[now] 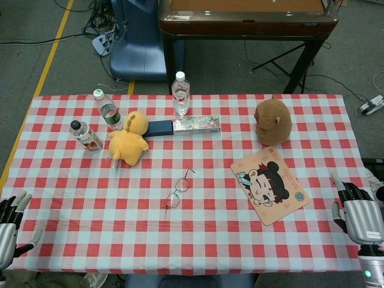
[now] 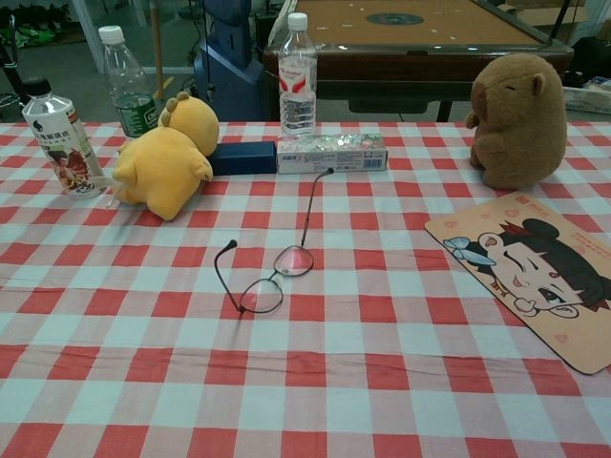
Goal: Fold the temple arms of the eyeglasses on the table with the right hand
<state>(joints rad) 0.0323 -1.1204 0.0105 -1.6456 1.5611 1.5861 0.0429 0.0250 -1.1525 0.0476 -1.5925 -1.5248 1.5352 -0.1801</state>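
Note:
Thin dark-framed eyeglasses (image 1: 178,191) (image 2: 275,277) lie in the middle of the red-and-white checked table (image 1: 192,240), lenses down and both temple arms unfolded and sticking out. My right hand (image 1: 359,217) hovers at the table's right front edge with its fingers spread and nothing in it, far from the glasses. At the left front corner my left hand (image 1: 11,225) is likewise open and empty. Neither hand shows in the chest view.
A cartoon mouse pad (image 1: 270,185) lies right of the glasses. Behind stand a brown plush (image 1: 273,121), a yellow plush (image 1: 128,138), three bottles (image 1: 180,93) (image 1: 108,110) (image 1: 86,136), a blue case (image 1: 158,128) and a patterned box (image 1: 196,125).

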